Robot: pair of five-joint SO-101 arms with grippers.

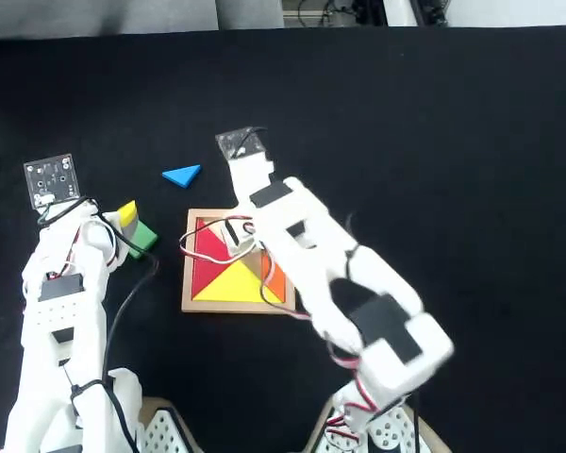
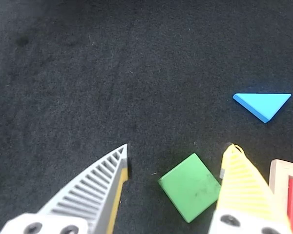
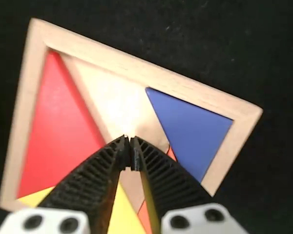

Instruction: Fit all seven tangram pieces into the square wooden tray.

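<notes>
Square, green, sits inside spread left pincer; right pincer closed over tray.

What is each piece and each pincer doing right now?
tray: partly filled, bare wood showing
red triangle: in tray
dark blue triangle: in tray
yellow triangle: in tray
orange piece: in tray
light blue triangle: loose on cloth
left pincer: open
green square: on cloth, not gripped
right pincer: shut, above tray
</notes>
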